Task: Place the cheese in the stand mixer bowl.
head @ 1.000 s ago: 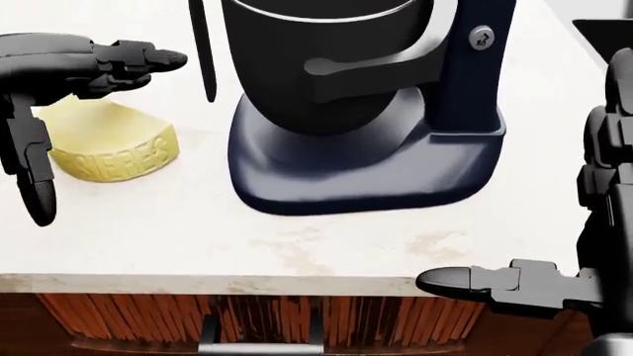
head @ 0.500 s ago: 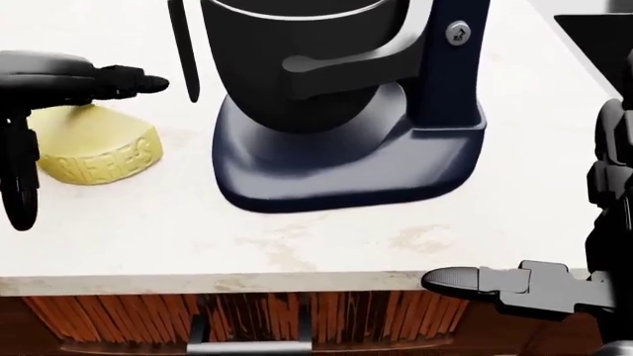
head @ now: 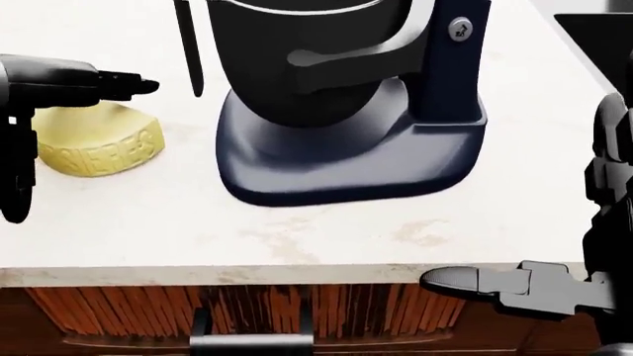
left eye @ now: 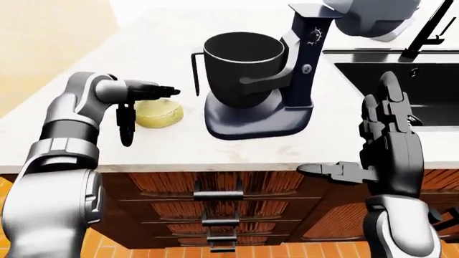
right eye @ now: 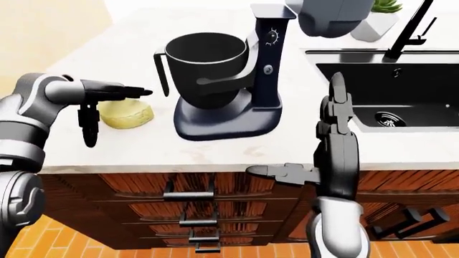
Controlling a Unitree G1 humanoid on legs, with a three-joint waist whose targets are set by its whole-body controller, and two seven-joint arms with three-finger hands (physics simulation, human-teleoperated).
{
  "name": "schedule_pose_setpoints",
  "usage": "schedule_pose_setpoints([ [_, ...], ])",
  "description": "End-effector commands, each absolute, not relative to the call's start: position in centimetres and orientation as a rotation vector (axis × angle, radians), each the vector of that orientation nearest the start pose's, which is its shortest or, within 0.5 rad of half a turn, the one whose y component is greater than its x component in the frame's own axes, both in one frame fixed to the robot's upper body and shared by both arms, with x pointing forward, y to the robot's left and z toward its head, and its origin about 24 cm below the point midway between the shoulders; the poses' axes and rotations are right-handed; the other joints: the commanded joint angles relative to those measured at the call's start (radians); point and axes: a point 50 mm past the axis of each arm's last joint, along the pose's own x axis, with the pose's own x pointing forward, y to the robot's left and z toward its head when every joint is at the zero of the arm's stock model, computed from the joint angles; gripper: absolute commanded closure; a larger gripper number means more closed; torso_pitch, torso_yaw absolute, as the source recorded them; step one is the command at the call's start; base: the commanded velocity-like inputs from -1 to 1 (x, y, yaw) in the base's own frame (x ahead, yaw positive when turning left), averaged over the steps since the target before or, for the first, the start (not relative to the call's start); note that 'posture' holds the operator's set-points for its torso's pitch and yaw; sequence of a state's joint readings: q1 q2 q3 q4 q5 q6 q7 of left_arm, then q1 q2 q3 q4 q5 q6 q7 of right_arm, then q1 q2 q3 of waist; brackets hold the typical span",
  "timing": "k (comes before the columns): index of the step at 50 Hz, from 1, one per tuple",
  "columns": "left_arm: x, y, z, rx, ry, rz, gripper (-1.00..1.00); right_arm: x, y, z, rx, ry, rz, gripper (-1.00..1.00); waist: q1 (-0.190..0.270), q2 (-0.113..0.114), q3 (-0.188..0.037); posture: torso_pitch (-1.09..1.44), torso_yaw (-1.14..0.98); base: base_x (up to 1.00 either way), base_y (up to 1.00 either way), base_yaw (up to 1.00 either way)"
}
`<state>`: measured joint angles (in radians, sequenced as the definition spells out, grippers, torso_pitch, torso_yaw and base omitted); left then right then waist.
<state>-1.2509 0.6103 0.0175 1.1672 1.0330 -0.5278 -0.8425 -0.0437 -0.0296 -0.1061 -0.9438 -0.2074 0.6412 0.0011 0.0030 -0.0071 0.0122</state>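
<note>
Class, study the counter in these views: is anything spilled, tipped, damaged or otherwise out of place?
Nothing stands out. The stand mixer stands upright with its head tilted up and its bowl seated in the cradle. The cheese lies flat on the counter beside the open left hand. No spills show.

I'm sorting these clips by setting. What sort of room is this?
Most likely a home kitchen, rendered in simulation: a stand mixer stands on a pale stone counter, a black sink with a faucet sits at the right, and wooden drawers run below.
</note>
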Motion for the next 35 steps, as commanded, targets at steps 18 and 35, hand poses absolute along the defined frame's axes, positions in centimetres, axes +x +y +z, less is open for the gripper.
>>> schedule_pose_setpoints([
  [18, 39.0, 23.5, 22.8, 1.56, 0.341, -0.743, 1.0, 19.0, -17.9, 21.0, -0.179, -0.45, -0.239, -1.0, -0.003, 0.009, -0.03, 0.0, 0.0, 0.0, 0.0, 0.0],
  [35, 38.8, 23.7, 26.2, 1.558, 0.275, -0.692, 1.0, 18.8, -17.8, 21.3, -0.194, -0.456, -0.239, -1.0, -0.005, 0.007, -0.021, 0.0, 0.0, 0.0, 0.0, 0.0],
])
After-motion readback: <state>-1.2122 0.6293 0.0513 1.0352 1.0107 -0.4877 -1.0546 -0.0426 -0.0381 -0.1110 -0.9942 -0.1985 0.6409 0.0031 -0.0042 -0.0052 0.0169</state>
